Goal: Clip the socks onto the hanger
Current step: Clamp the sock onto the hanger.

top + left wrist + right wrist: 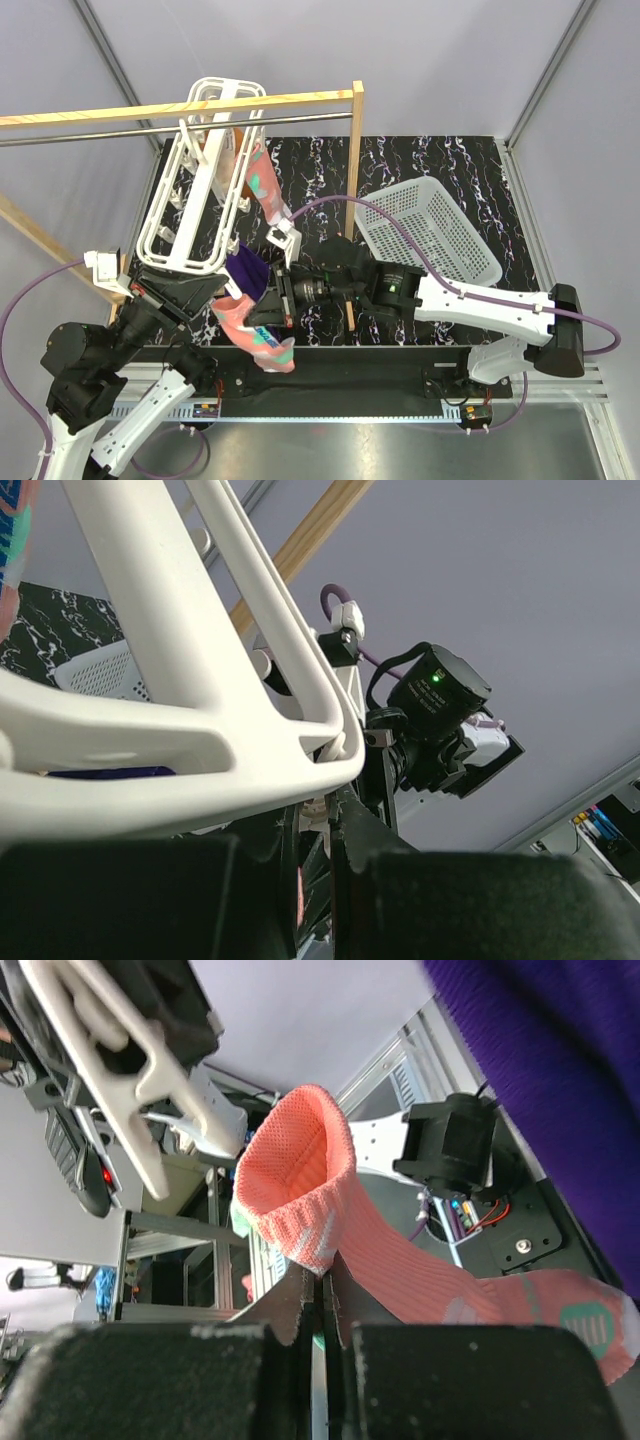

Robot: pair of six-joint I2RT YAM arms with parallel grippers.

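Observation:
The white hanger (178,262) hangs from the metal rod at the left; its frame fills the left wrist view (200,740). One coral-pink sock (258,185) hangs clipped under it. My left gripper (222,292) is under the hanger's near end, shut on a small white clip (325,825) there. My right gripper (278,305) is shut on the ribbed cuff of a second coral-pink sock (255,330), which droops below the hanger's near end. In the right wrist view the cuff (300,1200) stands open above my closed jaws (322,1285), with a white clip (120,1080) at the upper left.
A purple sock (247,268) hangs from the hanger beside the held sock and shows in the right wrist view (540,1060). The wooden rack (357,150) with its metal rod (100,135) spans the back. A white mesh basket (430,230) sits tilted at the right.

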